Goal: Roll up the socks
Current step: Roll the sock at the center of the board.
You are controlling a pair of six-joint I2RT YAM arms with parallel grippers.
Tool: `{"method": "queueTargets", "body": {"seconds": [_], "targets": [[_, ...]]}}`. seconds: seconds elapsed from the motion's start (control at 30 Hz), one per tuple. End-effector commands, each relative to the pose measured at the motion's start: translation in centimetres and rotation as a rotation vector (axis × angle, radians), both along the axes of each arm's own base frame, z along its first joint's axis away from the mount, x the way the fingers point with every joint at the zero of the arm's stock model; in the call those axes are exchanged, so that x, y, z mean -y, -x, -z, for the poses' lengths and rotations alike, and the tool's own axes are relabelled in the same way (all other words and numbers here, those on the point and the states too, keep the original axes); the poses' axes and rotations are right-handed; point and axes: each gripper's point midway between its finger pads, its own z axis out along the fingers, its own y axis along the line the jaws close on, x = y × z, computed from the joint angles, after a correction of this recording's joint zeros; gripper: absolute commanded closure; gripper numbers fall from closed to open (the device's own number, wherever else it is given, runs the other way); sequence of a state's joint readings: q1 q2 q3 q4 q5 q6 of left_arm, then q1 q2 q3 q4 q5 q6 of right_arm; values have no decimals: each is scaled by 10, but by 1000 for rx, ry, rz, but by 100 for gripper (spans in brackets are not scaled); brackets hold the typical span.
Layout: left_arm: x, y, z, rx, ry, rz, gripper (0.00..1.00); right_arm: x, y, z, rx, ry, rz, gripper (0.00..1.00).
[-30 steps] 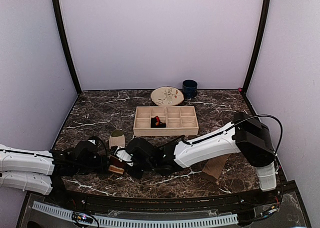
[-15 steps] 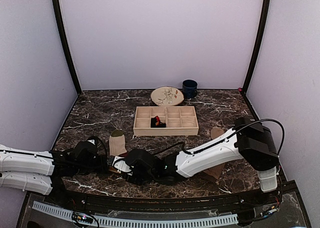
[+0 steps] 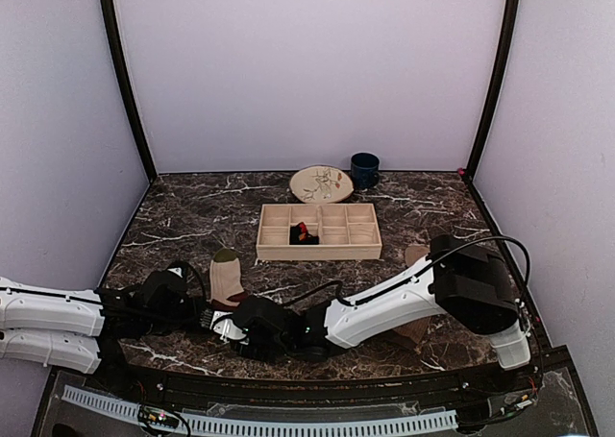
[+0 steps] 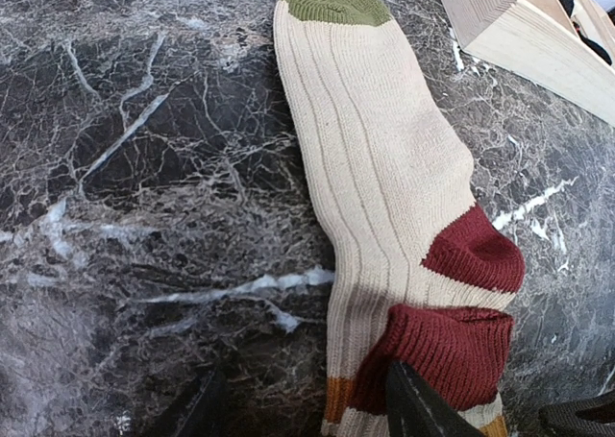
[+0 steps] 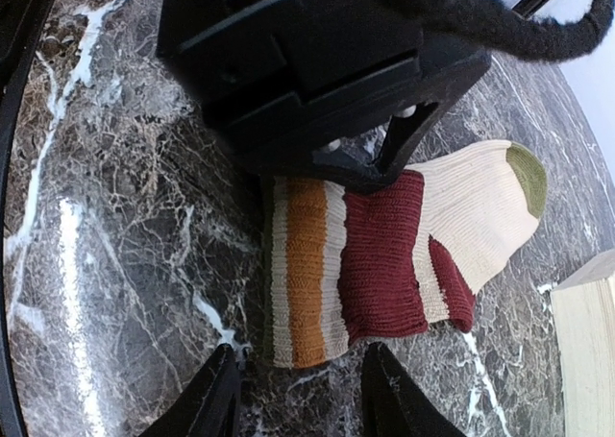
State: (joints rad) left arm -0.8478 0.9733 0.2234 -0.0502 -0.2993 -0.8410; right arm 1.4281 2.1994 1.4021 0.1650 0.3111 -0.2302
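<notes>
On the counter (image 3: 183,216) the first sock (image 3: 228,276) lies left before the tray (image 3: 319,250), the second sock (image 3: 304,233) in it, the third sock (image 3: 413,329) right before it. Behind the tray stand a plate (image 3: 322,183) and, to its right, a mug (image 3: 364,170).

Striped sock (image 3: 228,276) (image 4: 384,168) (image 5: 384,254): beige ribbed, olive toe, maroon heel, cuff w/ maroon, cream & orange-brown bands. Lies flat on marble table (image 3: 173,226), front left, toe pointing to the back; cuff end looks folded over. Black sock (image 3: 304,232) w/ red-orange: bunched in a wooden tray (image 3: 269,250) compartment. Tan sock (image 3: 415,255): front right, mid part hidden.
</notes>
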Motion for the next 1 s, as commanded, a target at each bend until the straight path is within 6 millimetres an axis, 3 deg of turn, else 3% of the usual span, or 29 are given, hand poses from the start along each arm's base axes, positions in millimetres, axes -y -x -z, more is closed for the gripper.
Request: {"method": "queueTargets", "body": {"seconds": [0.0, 0.97], "targets": [[-14, 16, 20, -72, -50, -2, 41, -18, 3, -11, 16, -55, -19, 58], [-14, 16, 20, -72, -47, -1, 42, -27, 8, 22, -4, 12, -53, 67]]}}
